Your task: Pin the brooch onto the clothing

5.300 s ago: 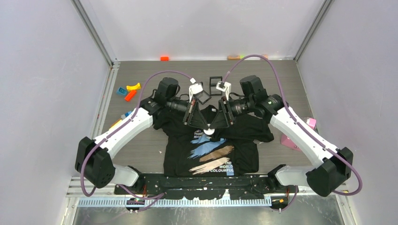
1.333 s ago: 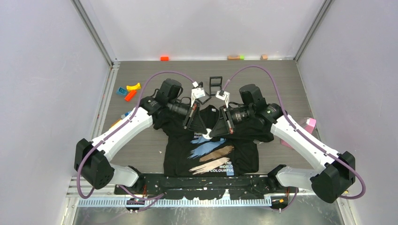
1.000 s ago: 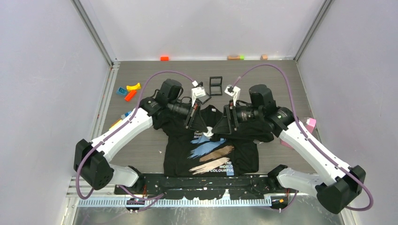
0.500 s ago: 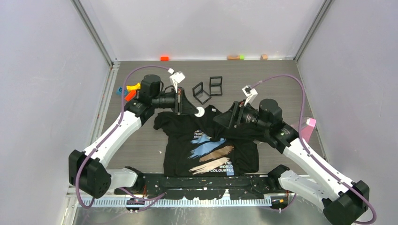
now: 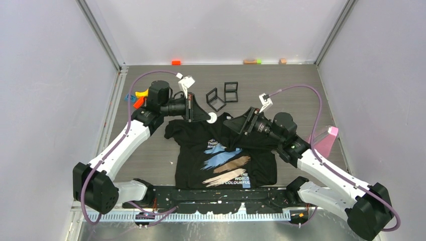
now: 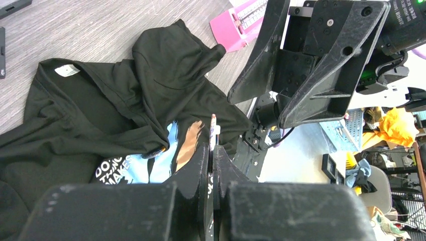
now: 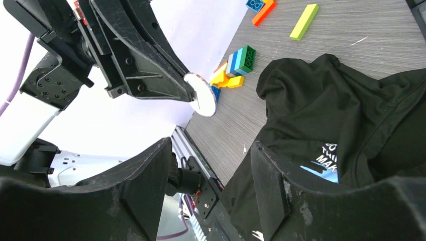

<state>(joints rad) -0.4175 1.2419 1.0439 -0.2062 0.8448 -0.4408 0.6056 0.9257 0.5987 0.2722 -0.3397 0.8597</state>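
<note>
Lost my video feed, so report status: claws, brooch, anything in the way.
Left claw shut on brooch, off the shirt. Right claw open, empty, over shirt. Brooch not pinned. Shirt's upper part bunched.

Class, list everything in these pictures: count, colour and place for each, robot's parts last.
T-shirt: one, black with blue, tan, cream streaks, centre foreground.
brooch: one, white disc, in the left tool at the shirt's far edge.
square frames: two, black, beyond the shirt.
toy bricks: several, mixed colours, far left.
small blocks: four, orange, tan, green, along far edge.
pink object: one, right edge.
left tool: one, black, shut on brooch.
right tool: one, black, open, empty, over shirt.
</note>
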